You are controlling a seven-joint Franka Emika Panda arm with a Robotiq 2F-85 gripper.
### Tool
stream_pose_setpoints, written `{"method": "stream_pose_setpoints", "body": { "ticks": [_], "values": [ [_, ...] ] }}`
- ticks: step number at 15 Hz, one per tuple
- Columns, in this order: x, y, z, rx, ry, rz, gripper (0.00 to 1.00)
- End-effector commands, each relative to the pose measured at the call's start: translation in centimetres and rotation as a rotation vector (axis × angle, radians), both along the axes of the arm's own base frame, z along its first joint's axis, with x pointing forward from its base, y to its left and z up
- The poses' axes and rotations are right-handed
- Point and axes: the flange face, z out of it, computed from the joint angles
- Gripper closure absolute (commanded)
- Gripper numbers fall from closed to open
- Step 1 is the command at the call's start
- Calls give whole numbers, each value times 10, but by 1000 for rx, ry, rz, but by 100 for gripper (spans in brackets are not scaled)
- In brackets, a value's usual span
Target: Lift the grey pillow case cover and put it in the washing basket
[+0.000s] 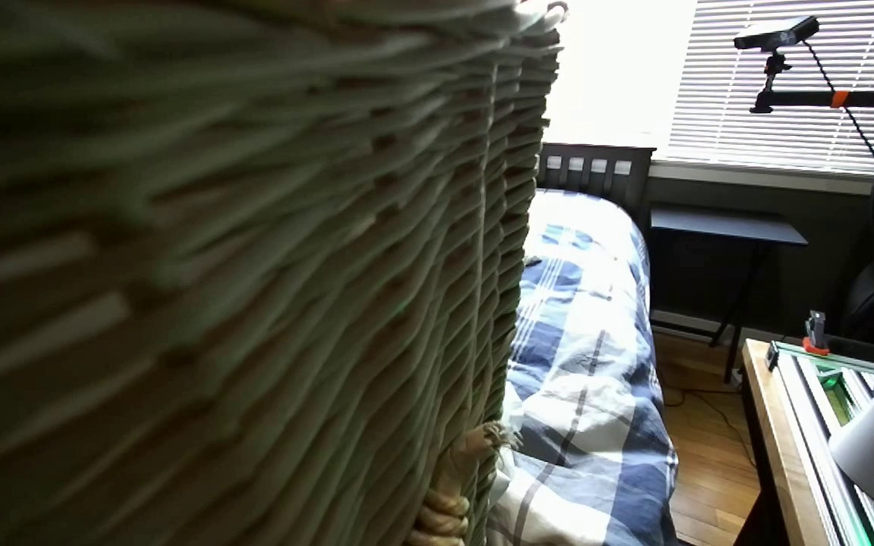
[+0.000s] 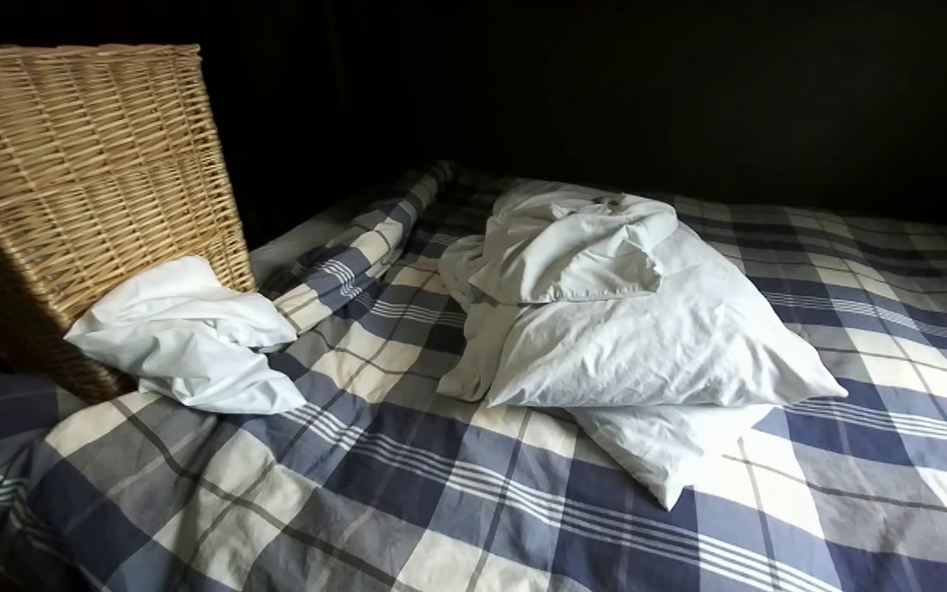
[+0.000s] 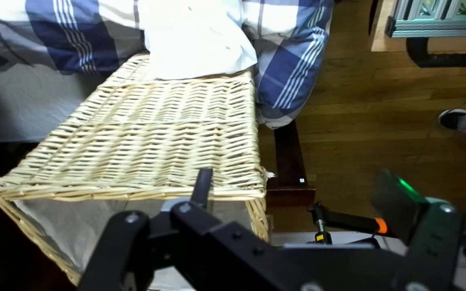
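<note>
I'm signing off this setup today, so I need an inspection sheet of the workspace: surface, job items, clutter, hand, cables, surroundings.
Surface: bed, blue-and-white checked, rumpled.
Washing basket: at the bed's edge, mouth open.
Grey pillow case cover: not certain; grey fabric inside the basket may be it or a lining.
Clutter: pillows with a crumpled pale cloth on top; white cloth on the bed beside the basket.
Hand: open, holding nothing.
Cables: black cable from the mounted camera; thin cord on the wooden floor.
Surroundings: workbench, window blinds, dark side table, a shoe.
</note>
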Motion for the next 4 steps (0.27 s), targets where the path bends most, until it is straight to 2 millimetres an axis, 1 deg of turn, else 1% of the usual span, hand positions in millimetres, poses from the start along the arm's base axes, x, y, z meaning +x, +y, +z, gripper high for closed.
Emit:
{"method": "stream_pose_setpoints", "body": {
  "ticks": [1, 4],
  "values": [
    [-5, -4, 2, -1, 1, -17, 0],
    [-9, -5, -1, -2, 7, -33, 0]
  ]
}}
